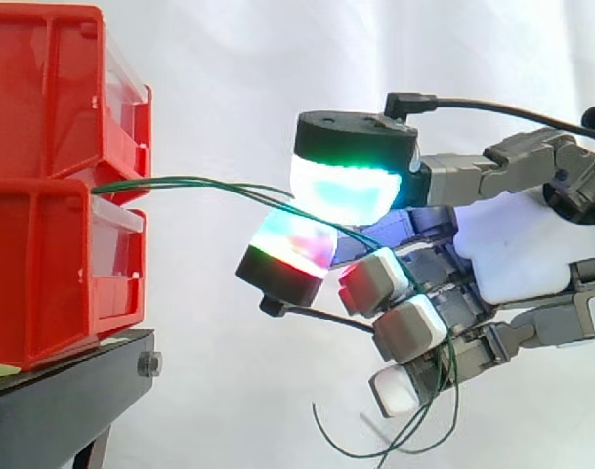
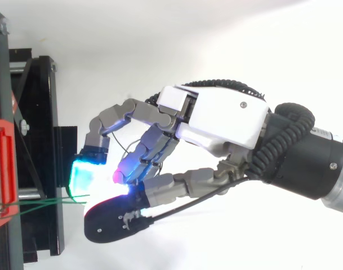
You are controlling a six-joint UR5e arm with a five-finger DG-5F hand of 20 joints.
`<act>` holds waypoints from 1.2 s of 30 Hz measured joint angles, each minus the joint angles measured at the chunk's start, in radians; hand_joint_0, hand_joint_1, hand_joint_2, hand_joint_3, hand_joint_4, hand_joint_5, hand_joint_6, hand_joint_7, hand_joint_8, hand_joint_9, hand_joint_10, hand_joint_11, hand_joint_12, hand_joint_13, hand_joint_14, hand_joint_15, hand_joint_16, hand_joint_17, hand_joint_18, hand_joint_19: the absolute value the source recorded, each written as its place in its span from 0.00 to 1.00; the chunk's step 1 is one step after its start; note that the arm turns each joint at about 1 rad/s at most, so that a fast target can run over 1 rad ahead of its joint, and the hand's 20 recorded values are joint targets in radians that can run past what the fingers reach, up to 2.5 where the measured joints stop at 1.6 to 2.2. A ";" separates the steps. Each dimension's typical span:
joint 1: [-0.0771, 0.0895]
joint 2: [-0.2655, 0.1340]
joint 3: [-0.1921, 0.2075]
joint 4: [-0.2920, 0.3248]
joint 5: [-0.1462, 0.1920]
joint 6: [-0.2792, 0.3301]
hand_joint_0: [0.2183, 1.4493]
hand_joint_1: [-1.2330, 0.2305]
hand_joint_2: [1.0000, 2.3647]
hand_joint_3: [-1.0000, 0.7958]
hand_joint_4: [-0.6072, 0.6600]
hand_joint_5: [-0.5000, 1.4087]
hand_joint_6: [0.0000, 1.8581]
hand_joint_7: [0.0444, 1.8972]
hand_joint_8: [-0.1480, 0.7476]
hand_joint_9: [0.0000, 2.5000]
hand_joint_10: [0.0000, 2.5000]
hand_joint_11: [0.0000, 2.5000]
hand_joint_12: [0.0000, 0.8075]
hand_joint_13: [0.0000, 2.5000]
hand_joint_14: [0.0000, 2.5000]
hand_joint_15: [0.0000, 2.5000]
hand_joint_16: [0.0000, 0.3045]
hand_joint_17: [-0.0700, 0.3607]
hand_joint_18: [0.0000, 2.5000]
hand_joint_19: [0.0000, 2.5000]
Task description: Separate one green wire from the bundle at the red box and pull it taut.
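2 stacked red bins; 1 hand in pinch grip on several green wires

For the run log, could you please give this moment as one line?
hand: pinching green wires between glowing pads | wires: at least two strands from red bins, slightly bowed | loose ends: hanging below hand

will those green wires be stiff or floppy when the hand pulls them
Probably floppy: the green wires curve between the red box and the hand, and loose ends droop below it. Likely light and thin, so they could slip between the pads.
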 measured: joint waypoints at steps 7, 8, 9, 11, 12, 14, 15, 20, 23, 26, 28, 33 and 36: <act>0.000 0.000 0.000 0.000 0.000 -0.001 0.39 0.21 0.00 0.28 0.52 0.17 0.50 0.46 0.44 0.45 0.01 0.42 0.40 0.45 0.01 0.36 0.16 0.42 0.32 0.27; 0.000 0.000 0.000 0.000 0.000 -0.002 0.39 0.21 0.00 0.28 0.52 0.17 0.50 0.46 0.44 0.45 0.01 0.41 0.40 0.45 0.01 0.36 0.16 0.42 0.32 0.27; 0.000 0.000 0.000 0.000 0.000 -0.002 0.36 0.20 0.00 0.28 0.53 0.17 0.50 0.46 0.44 0.45 0.01 0.42 0.40 0.45 0.01 0.36 0.16 0.42 0.32 0.27; 0.001 0.000 0.000 0.000 0.000 -0.002 0.31 0.21 0.00 0.28 0.53 0.17 0.49 0.46 0.44 0.45 0.01 0.41 0.40 0.44 0.01 0.36 0.16 0.42 0.31 0.28; 0.001 0.000 0.000 0.000 0.000 -0.002 0.27 0.24 0.00 0.28 0.54 0.17 0.49 0.45 0.45 0.46 0.01 0.41 0.41 0.45 0.01 0.36 0.17 0.43 0.32 0.28; 0.001 0.000 0.000 0.000 0.000 -0.001 0.23 0.32 0.00 0.28 0.54 0.18 0.49 0.44 0.47 0.47 0.01 0.40 0.44 0.45 0.01 0.36 0.18 0.45 0.33 0.29; 0.000 0.000 0.000 0.000 0.000 -0.001 0.23 0.33 0.00 0.28 0.54 0.18 0.48 0.44 0.47 0.47 0.01 0.40 0.43 0.45 0.01 0.36 0.18 0.45 0.33 0.29; 0.000 0.000 0.000 0.001 0.001 0.000 0.28 0.42 0.00 0.28 0.53 0.18 0.47 0.48 0.46 0.47 0.01 0.40 0.42 0.45 0.01 0.36 0.17 0.43 0.32 0.30; 0.000 0.000 0.000 0.001 0.001 0.001 0.30 0.40 0.00 0.30 0.53 0.18 0.47 0.50 0.45 0.47 0.01 0.40 0.42 0.45 0.01 0.36 0.17 0.43 0.31 0.30; 0.000 0.000 0.000 0.001 0.002 0.002 0.31 0.37 0.01 0.35 0.52 0.18 0.48 0.50 0.46 0.47 0.01 0.40 0.42 0.44 0.01 0.36 0.17 0.43 0.32 0.30; 0.000 0.000 0.000 0.001 0.002 0.002 0.32 0.36 0.01 0.37 0.51 0.18 0.48 0.50 0.45 0.47 0.01 0.40 0.41 0.44 0.01 0.36 0.17 0.43 0.31 0.30; 0.000 0.000 0.000 0.002 0.003 0.002 0.32 0.35 0.01 0.41 0.49 0.18 0.49 0.51 0.45 0.48 0.01 0.40 0.41 0.44 0.01 0.36 0.16 0.42 0.31 0.30; 0.000 0.000 0.000 0.002 0.003 0.002 0.33 0.34 0.02 0.43 0.46 0.19 0.49 0.51 0.45 0.48 0.01 0.40 0.41 0.44 0.01 0.36 0.16 0.42 0.31 0.30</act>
